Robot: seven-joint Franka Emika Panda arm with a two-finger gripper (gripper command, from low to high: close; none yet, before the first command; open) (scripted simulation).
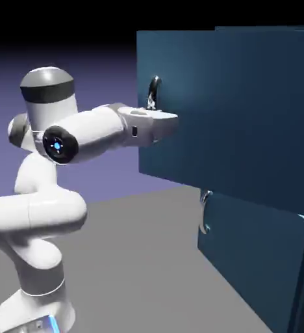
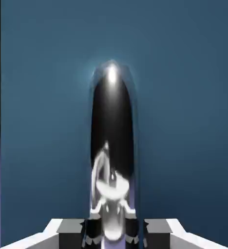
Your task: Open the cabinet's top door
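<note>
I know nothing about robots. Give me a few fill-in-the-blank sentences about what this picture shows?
1. The white robot hand is closed on the curved silver ____ of the large dark-blue top door.
2. That top door stands ____, swung out from the cabinet.
3. The shorter lower door panel is ____ the top door.

Missing words: handle; open; below

The grey floor [image 1: 135,260] carries the cabinet [image 1: 258,260], standing below and beyond the gripper [image 1: 153,104], and the arm's base [image 1: 34,312].
</note>
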